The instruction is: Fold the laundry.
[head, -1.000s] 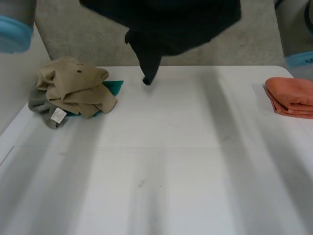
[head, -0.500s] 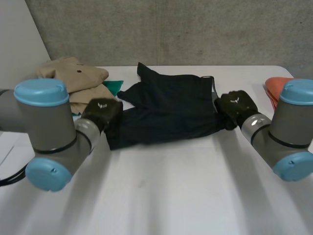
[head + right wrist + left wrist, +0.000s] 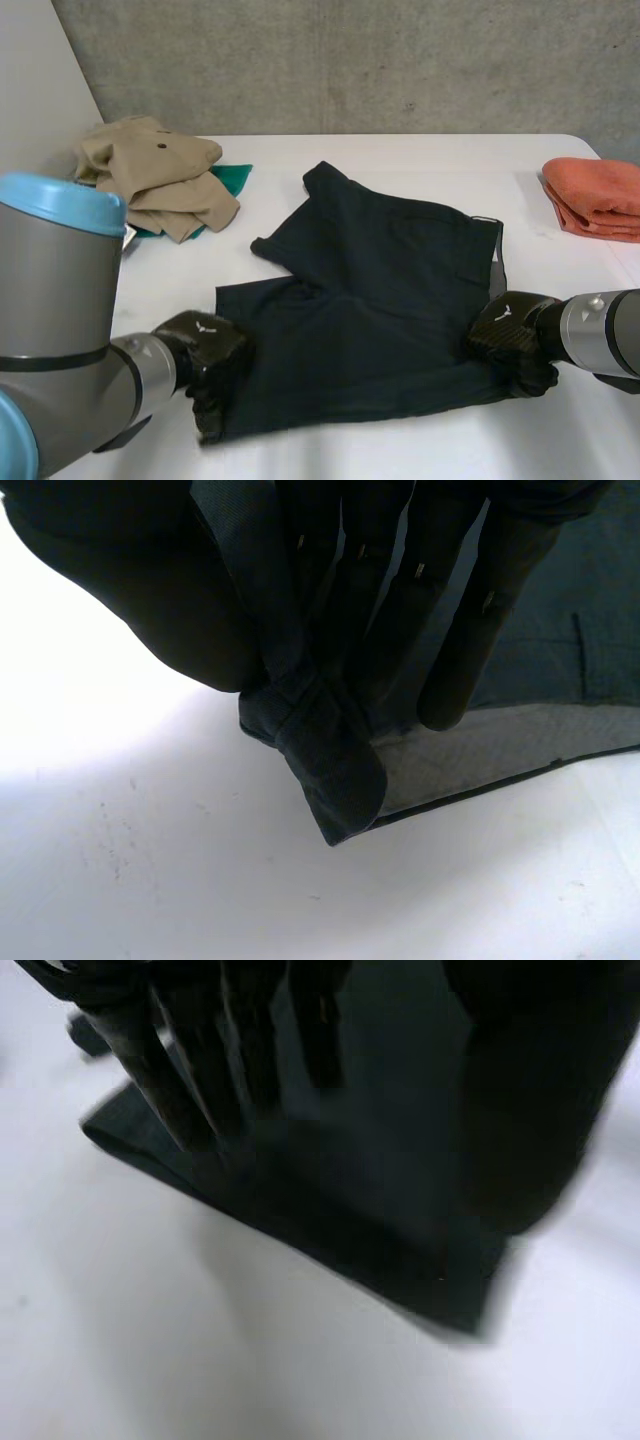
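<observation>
dark shorts (image 3: 380,290) lie spread, left hand (image 3: 205,350) and right hand (image 3: 510,335) pinching corners.

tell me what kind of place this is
Probably a robotics lab set up for laundry folding: a bare white table against a concrete wall, two robot arms at dark shorts, a heap of unfolded clothes and a folded orange cloth.

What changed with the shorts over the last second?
The black shorts, held up a second ago, came down and were drawn toward the robot, lying flat. The left hand and right hand remain at their near corners. The tan pile and orange cloth stayed put.
</observation>
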### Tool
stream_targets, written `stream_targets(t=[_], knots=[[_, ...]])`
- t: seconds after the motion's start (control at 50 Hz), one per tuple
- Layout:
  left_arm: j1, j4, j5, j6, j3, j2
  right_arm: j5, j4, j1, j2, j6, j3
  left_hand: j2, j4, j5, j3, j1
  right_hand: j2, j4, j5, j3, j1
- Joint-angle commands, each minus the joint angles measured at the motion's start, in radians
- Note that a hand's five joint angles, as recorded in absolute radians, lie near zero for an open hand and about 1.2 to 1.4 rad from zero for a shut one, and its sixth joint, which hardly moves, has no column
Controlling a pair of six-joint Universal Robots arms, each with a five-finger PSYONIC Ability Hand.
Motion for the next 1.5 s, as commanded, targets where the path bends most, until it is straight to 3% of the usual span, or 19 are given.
stream_targets(t=[0.02, 0.18, 0.32, 0.48, 0.62, 0.84, 1.06, 1.12, 1.14, 1.16, 1.18, 1.22, 1.4, 1.5], knots=[[0.018, 0.101, 0.008, 0.013, 0.136, -0.052, -0.013, -0.035, 0.002, 0.006, 0.024, 0.006, -0.216, -0.224, -0.230, -0.234, -0.171, 0.219, 0.198, 0.205, 0.205, 0.296], [0.047, 0.231, 0.049, 0.094, 0.401, -0.277, -0.016, -0.102, 0.003, 0.018, 0.076, 0.001, -0.216, -0.224, -0.230, -0.234, -0.171, 0.219, 0.198, 0.205, 0.205, 0.296], [0.065, 0.180, 0.062, 0.149, 0.749, -0.553, -0.013, -0.155, 0.005, 0.031, 0.094, 0.009, 0.087, 0.079, 0.073, 0.069, 0.132, 0.219, 0.198, 0.205, 0.205, 0.296], [0.064, 0.080, 0.065, 0.229, 1.077, -0.777, -0.013, -0.188, 0.002, 0.031, 0.103, 0.023, 0.152, 0.144, 0.137, 0.134, 0.197, 0.219, 0.198, 0.205, 0.205, 0.296], [0.055, 0.061, 0.068, 0.312, 1.237, -0.892, -0.013, -0.227, -0.007, 0.035, 0.105, 0.026, 0.240, 0.232, 0.226, 0.222, 0.285, 0.219, 0.198, 0.205, 0.205, 0.296], [0.047, 0.043, 0.066, 0.349, 1.343, -0.975, -0.013, -0.247, -0.018, 0.035, 0.105, 0.023, 0.231, 0.223, 0.217, 0.213, 0.276, 0.219, 0.198, 0.205, 0.205, 0.296], [0.035, -0.049, -0.003, 0.453, 1.461, -1.058, -0.016, -0.254, -0.018, 0.035, 0.105, 0.021, 0.301, 0.293, 0.287, 0.284, 0.347, 0.219, 0.198, 0.205, 0.205, 0.296], [0.029, -0.051, -0.021, 0.505, 1.473, -1.073, -0.018, -0.257, -0.018, 0.035, 0.106, 0.021, 0.524, 0.516, 0.510, 0.506, 0.569, 0.219, 0.198, 0.205, 0.205, 0.296], [0.027, -0.051, -0.024, 0.516, 1.476, -1.077, -0.018, -0.257, -0.018, 0.034, 0.106, 0.023, 0.653, 0.645, 0.638, 0.635, 0.698, 0.219, 0.198, 0.205, 0.205, 0.296], [0.023, -0.049, -0.032, 0.528, 1.478, -1.078, -0.018, -0.261, -0.020, 0.034, 0.106, 0.023, 0.988, 0.980, 0.974, 0.970, 1.033, 0.219, 0.198, 0.205, 0.205, 0.296], [0.019, -0.046, -0.035, 0.530, 1.476, -1.077, -0.018, -0.262, -0.020, 0.032, 0.105, 0.024, 1.006, 0.998, 0.991, 0.988, 1.051, 0.219, 0.198, 0.205, 0.205, 0.296], [0.016, -0.031, -0.049, 0.525, 1.473, -1.070, -0.018, -0.264, -0.020, 0.032, 0.106, 0.024, 1.006, 0.998, 0.992, 0.988, 1.051, 0.219, 0.198, 0.205, 0.205, 0.296], [0.006, 0.138, -0.264, 0.456, 1.273, -0.931, -0.013, -0.268, -0.018, 0.031, 0.105, 0.026, 1.006, 0.998, 0.992, 0.988, 1.051, 0.219, 0.198, 0.205, 0.205, 0.296], [-0.004, 0.205, -0.250, 0.487, 1.168, -0.871, -0.013, -0.268, -0.010, 0.024, 0.105, 0.027, 1.006, 0.998, 0.992, 0.988, 1.051, 0.219, 0.198, 0.205, 0.205, 0.296]])
